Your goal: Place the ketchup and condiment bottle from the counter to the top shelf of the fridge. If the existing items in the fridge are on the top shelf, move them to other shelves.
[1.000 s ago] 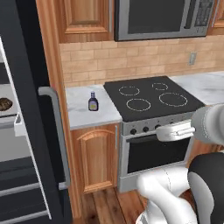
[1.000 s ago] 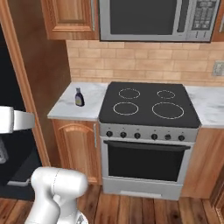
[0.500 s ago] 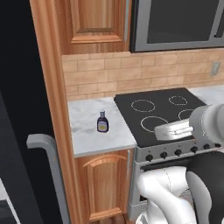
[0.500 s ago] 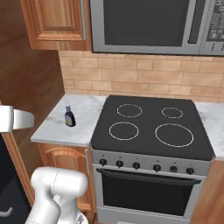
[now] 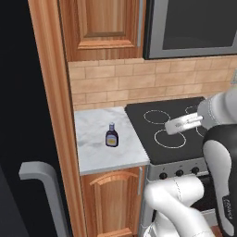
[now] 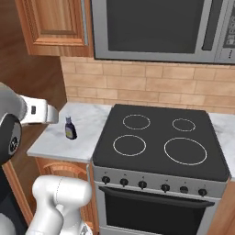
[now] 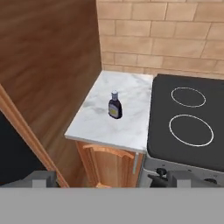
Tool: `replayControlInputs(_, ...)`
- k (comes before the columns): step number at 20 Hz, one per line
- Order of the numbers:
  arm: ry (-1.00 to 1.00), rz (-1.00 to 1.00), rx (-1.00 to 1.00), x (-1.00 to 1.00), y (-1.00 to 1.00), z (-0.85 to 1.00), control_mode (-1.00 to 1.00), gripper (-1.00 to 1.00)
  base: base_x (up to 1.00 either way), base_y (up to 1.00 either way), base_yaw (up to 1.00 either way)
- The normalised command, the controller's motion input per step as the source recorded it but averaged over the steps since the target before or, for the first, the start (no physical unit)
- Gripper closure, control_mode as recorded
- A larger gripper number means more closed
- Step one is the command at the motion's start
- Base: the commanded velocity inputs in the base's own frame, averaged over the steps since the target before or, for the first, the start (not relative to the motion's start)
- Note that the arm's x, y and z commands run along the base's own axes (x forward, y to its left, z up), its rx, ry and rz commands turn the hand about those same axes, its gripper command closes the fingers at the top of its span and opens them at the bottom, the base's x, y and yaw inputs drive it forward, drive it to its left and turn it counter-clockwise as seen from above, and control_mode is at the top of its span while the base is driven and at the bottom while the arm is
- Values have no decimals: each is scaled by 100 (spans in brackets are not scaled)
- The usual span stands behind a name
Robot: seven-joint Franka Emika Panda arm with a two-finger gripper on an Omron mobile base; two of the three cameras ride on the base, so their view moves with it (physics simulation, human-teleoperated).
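Note:
The condiment bottle, small and dark with a pale cap, stands upright near the middle of the marbled counter. In the hand view my gripper is open, its two fingertips wide apart at the bottom edge with nothing between them. It is well back from the bottle and above it. The fridge is the black body at the far left, with a grey bar handle. The ketchup, the top shelf and the existing items are out of view.
A black stovetop adjoins the counter on its right, with an oven and knobs below. A tall wooden panel separates counter and fridge. A microwave and a wall cabinet hang above.
The base has driven, so both base views have shifted: the fridge's inside has slid out at the left and the counter is closer. The bottle stays put on the counter. The gripper stays open.

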Motion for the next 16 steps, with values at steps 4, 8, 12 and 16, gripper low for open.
replayControlInputs(4,11,28,15,86,-8,-48,-100,-100,0,0,0)
replayControlInputs(8,1,26,15,90,3,-77,-100,-100,0,0,0)
replayControlInputs(12,0,23,11,100,1,-61,-100,-100,0,0,0)
replayControlInputs(16,0,25,3,100,0,-43,-100,-100,0,0,0)
